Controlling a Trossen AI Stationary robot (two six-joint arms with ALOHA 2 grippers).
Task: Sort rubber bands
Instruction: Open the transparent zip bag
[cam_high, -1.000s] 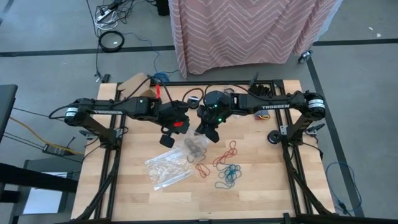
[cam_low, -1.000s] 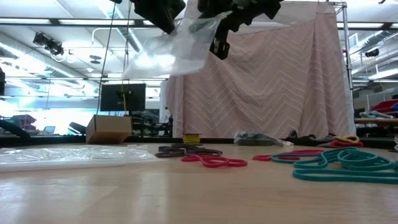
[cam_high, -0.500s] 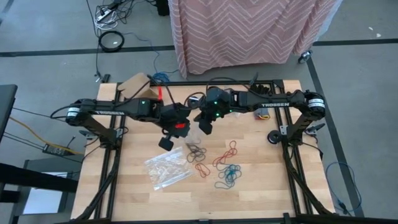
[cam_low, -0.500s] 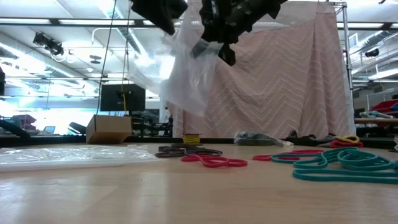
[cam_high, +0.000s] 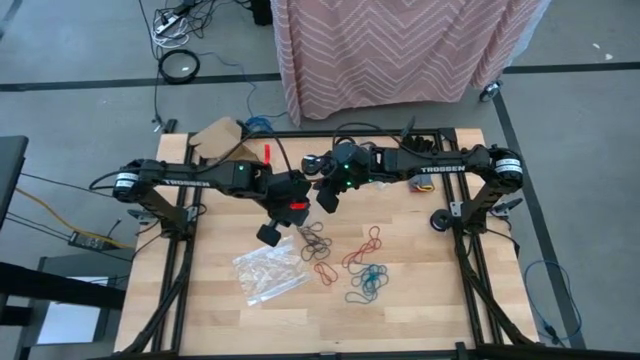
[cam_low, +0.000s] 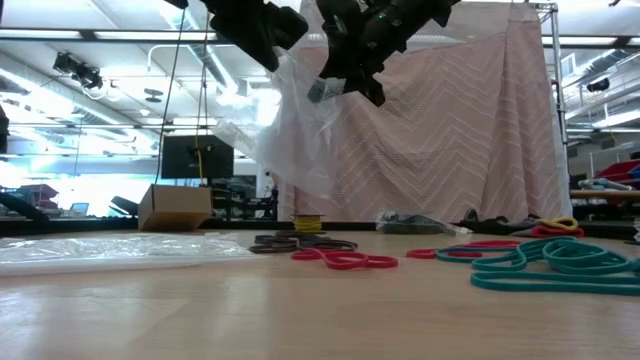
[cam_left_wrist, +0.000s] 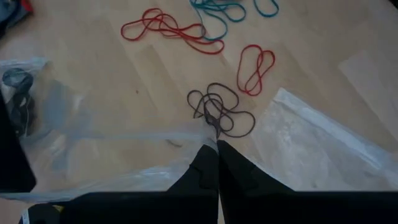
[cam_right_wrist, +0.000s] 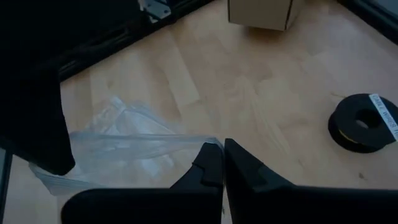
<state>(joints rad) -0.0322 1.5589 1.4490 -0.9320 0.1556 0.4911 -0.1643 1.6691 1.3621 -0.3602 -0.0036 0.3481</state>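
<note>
Clear crinkly plastic bag (cam_low: 290, 120) now hangs emptied, pinched between left hand (cam_left_wrist: 217, 163) and right hand (cam_right_wrist: 223, 163); dark rubber bands (cam_left_wrist: 219, 112) dumped on desk (cam_high: 420, 300), ready for sorting.

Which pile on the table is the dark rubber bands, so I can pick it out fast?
Start from the flat clear bag lying on the wooden table. Just beyond its far right corner, below the left tool, sits the dark tangle of bands. Unlike the red bands and teal bands nearby, it is brownish-black.
</note>
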